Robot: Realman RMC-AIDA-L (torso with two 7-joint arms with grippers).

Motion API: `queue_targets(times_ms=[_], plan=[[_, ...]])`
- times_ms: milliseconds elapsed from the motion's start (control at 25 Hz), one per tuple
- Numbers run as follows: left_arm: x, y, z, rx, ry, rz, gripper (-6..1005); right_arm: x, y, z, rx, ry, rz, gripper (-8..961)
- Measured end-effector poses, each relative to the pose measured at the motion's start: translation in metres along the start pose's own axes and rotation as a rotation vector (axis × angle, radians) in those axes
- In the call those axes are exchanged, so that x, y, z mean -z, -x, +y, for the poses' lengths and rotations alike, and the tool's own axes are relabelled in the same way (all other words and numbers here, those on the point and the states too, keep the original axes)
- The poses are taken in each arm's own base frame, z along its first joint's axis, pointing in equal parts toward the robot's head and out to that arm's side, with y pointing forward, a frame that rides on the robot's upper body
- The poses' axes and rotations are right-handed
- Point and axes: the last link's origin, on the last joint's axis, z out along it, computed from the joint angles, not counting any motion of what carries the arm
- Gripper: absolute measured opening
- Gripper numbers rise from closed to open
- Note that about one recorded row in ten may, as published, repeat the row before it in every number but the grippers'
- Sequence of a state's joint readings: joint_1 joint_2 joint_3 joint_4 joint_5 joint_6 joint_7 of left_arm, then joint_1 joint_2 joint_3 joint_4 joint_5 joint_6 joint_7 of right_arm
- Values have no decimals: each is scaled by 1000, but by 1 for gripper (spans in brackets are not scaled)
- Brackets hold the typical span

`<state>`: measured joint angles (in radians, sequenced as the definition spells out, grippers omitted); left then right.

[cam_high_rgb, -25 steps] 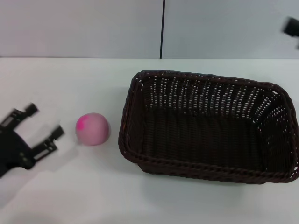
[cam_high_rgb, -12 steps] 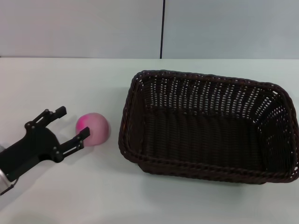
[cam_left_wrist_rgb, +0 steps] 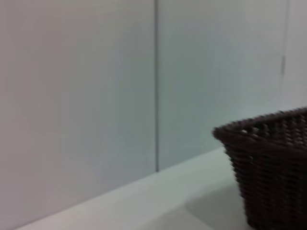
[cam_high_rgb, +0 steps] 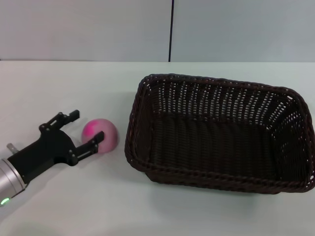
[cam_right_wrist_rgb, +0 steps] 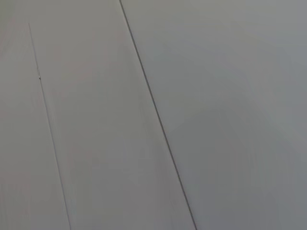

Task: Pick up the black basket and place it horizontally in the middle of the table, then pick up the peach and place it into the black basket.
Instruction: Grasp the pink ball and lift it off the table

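The black basket [cam_high_rgb: 220, 132] lies flat on the white table [cam_high_rgb: 74, 83], at centre right in the head view; its corner also shows in the left wrist view [cam_left_wrist_rgb: 271, 167]. The pink peach [cam_high_rgb: 102, 133] sits on the table just left of the basket. My left gripper [cam_high_rgb: 85, 128] is open, its two fingers at the peach's left, one finger still short of it and one across its front. The right gripper is out of view.
A grey wall with a dark vertical seam [cam_high_rgb: 171, 30] stands behind the table's far edge. Bare tabletop lies in front of the basket and to the far left.
My left gripper has moved right, from well left of the peach to having one open finger in front of it and the other still short of it. The right arm has left the top right corner of the view.
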<state>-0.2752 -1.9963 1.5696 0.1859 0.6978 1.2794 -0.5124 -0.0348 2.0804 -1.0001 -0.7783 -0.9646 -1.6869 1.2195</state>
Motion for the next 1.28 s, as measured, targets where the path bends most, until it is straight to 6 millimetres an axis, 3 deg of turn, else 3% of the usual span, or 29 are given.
queue_targets(times_ms=[360,520,720,880,1040,1280], plan=[[1,5,5,-66,42,-37,697,4,-6,-2,-31,-24,0,754],[2,5,6,-78,46,-37,459,6,-7,-2,-35,-32,-2,754],[2,6,7,-104,48,-40,311,6,-9,-2,-45,-38,-2,753],[3,5,7,-102,38,-30,289,6,-10,-3,-52,-38,-2,753],[10,-6,-4,-81,-29,47,267,5,-10,-3,-52,-36,-3,753],[21,-39,-28,-55,-54,195,226,5,-11,-4,-60,-41,-9,753]])
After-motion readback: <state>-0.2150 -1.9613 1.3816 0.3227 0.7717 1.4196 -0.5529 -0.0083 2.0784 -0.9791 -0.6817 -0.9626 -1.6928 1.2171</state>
